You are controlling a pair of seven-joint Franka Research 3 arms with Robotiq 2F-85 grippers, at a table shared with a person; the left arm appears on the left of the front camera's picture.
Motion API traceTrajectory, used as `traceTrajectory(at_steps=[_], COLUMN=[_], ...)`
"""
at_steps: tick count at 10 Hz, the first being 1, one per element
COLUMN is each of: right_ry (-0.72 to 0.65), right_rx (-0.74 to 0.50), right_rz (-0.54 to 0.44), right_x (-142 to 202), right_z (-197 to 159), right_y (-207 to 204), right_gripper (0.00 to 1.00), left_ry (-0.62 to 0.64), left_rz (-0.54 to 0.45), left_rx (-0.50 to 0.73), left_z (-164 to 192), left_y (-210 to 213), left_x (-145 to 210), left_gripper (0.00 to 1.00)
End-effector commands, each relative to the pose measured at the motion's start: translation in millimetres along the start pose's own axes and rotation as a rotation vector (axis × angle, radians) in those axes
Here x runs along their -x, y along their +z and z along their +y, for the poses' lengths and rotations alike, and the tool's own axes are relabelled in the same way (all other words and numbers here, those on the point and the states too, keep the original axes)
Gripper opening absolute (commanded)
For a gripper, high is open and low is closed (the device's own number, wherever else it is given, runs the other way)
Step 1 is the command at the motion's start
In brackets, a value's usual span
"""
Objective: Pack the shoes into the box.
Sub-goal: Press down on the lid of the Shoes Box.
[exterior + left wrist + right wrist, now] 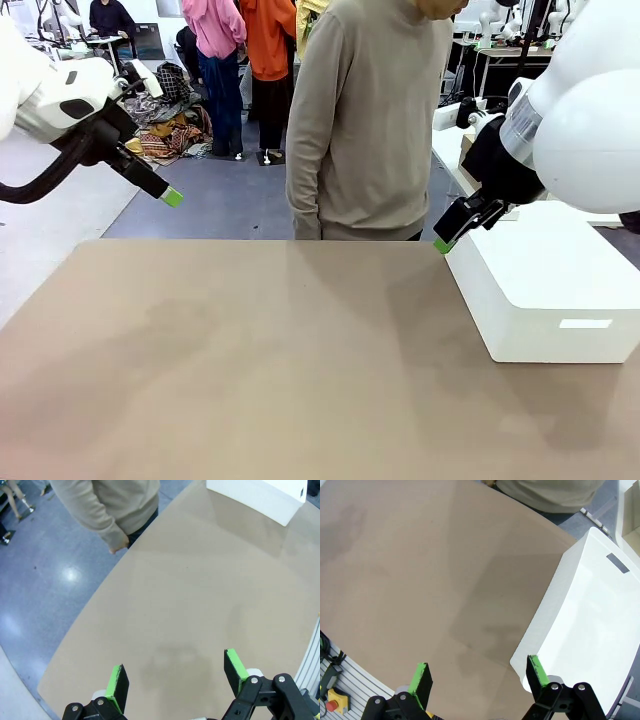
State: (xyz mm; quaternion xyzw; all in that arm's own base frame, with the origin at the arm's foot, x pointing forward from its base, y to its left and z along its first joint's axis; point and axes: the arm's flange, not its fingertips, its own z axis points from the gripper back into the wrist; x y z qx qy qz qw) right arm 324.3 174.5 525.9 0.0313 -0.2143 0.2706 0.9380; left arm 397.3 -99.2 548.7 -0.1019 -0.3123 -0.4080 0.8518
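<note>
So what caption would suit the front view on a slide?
Both arms' open fingers, left and right, hover above the brown table beside a white box.

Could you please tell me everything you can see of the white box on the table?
The white box is a plain, smooth, matte rectangular container with rounded edges, hollow and open at the top. A small slot-like rectangular mark sits on one short side. It rests flat on the tan table, at the robot's right side, near the far edge. Nothing can be seen in it; the right gripper hangs open above its far corner, apparently not touching it.
</note>
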Motion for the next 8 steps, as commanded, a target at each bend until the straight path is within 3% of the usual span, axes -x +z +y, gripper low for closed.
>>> traceTrajectory(at_steps=[1,8], right_ry=[-0.001,-0.001], right_rx=[0.004,0.004], right_rz=[0.001,0.001], right_x=[-0.6,-0.6], right_z=[-0.8,-0.8], right_y=[0.4,0.4], right_gripper=[1.0,1.0], left_ry=[0.007,0.007], left_rz=[0.01,0.01], left_rx=[0.0,0.0], left_z=[0.4,0.4], left_y=[1.9,1.9], left_x=[0.3,0.3], left_gripper=[1.0,1.0])
